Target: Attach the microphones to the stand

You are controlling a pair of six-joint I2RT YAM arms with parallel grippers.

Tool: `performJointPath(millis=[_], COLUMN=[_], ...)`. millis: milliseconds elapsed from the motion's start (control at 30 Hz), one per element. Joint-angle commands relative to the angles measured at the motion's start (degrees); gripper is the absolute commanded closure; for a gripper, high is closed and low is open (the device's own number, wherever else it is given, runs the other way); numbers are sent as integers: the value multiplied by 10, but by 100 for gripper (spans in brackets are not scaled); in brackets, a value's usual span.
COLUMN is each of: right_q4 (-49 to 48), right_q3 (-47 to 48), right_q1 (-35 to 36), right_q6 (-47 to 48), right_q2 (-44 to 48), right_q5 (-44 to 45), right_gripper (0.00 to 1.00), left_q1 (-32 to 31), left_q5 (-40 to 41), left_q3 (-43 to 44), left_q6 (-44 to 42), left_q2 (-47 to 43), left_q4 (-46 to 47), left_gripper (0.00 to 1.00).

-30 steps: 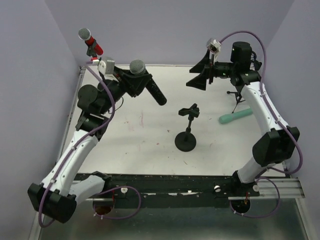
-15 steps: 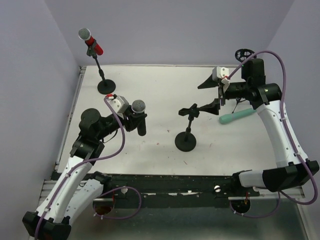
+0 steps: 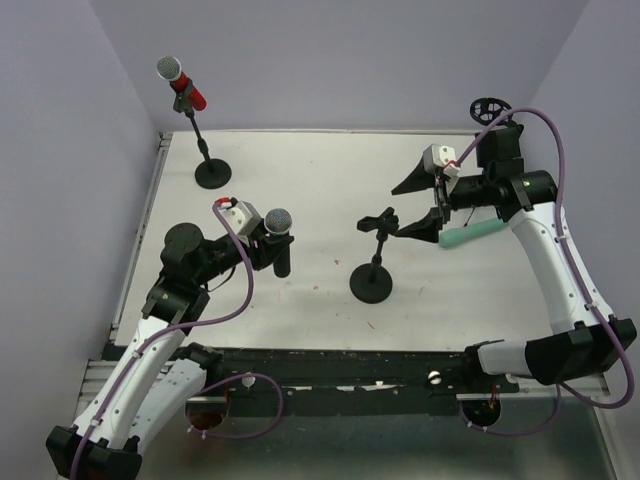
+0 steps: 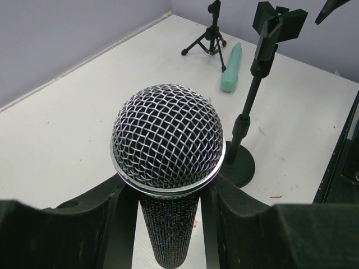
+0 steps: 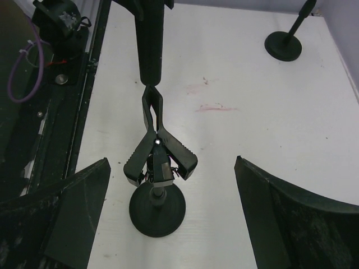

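The black microphone (image 3: 279, 238) with a grey mesh head (image 4: 168, 136) stands upright in my left gripper (image 3: 270, 247), which is shut on its body just below the head (image 4: 168, 224). It is left of the middle stand (image 3: 372, 272), whose spring clip (image 5: 160, 159) holds nothing. My right gripper (image 3: 416, 207) is open, level with that clip and just right of it (image 5: 173, 185). The red microphone (image 3: 181, 84) sits clipped in the back-left stand (image 3: 212, 174). Flat on the table lies the mint-green microphone (image 3: 478, 232), partly behind my right gripper (image 4: 230, 60).
A small black tripod stand (image 4: 208, 36) is at the back right, beside the green microphone. Purple walls close in the white table (image 3: 300, 180) on the left, back and right. A black rail (image 3: 330, 375) with the arm bases runs along the near edge.
My left arm swung the black microphone from high at the back down to the near left, now upright. The right arm came down from the back to the middle stand's clip.
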State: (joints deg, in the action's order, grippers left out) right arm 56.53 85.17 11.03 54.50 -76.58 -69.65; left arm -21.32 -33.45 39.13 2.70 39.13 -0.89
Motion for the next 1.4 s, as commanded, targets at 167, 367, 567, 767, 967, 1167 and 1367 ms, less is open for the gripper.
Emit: performJointPath(millis=[167,367,567,767,967,1167,1367], right_q4=[-20,3,5,17,36,36,46], right_q3=[-20,-5,-18,-17,-16,-19,-18], right_q1=[1,7,12,15,15,16,16], right_q6=[-26,-12,-2,4,25,32,46], right_q2=[-18,-43,-44,-43,-48,-45,-43], right_q5=[-44,-67,-66,-81,-68,-58,-59], right_gripper=[1,2,5,11,30,61,69], left_q1=[2,2,3,2,2,3,1], left_q5=[-23,-28,-28,-30,-29,-39,-73], left_q3=[2,1,1,2,1,-3,37], left_q6=[-14,-14,-14,-12,-11,6,70], left_q2=[-2,-2,1,6,6,2,7], left_q4=[28,27,27,28,28,41,62], left_gripper=[100,100,100,100,100,100,100])
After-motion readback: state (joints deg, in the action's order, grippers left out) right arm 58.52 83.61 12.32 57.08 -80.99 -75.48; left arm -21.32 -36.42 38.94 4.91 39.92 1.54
